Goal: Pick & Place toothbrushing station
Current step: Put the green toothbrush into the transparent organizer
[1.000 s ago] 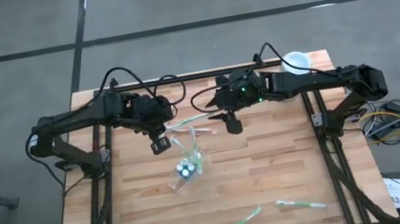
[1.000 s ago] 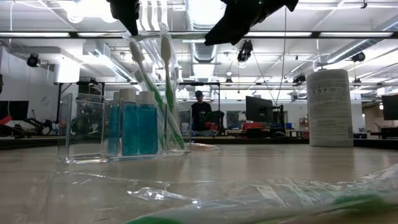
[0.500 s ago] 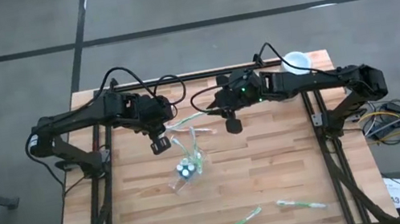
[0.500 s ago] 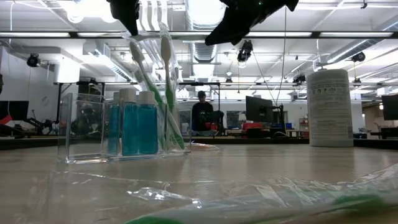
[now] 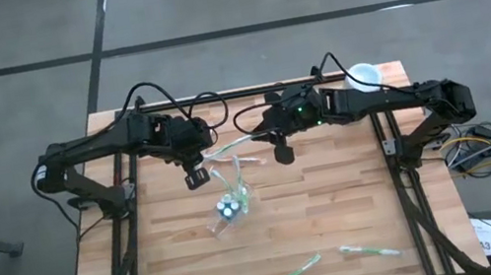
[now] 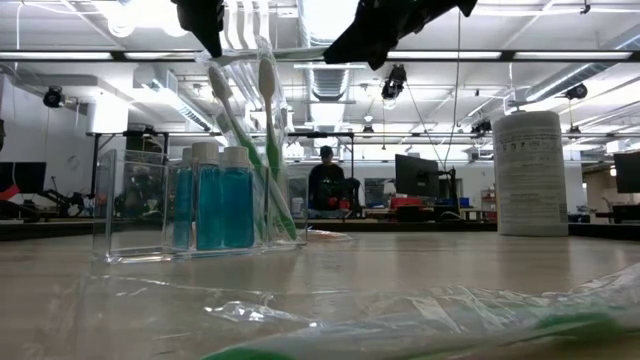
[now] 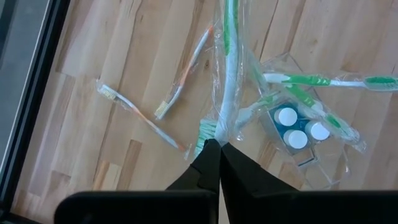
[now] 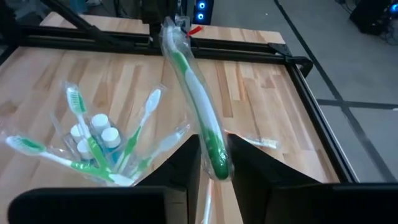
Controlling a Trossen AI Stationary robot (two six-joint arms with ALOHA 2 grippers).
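High view: overhead, straight down on the whole table (image 5: 341,231) from far off. Low view: at table-top height, level across it into the room, close to the clear organizer (image 6: 195,205). Both wrist views look down from close, sharing the wrapped toothbrush (image 7: 227,81) and organizer.

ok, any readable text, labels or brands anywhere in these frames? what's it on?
None readable.
White canister: print on its label, too blurred to read.
Blue bottles in the clear organizer: no label visible.
Wrapped toothbrush: no legible print.
Monitors in the room behind: nothing legible.
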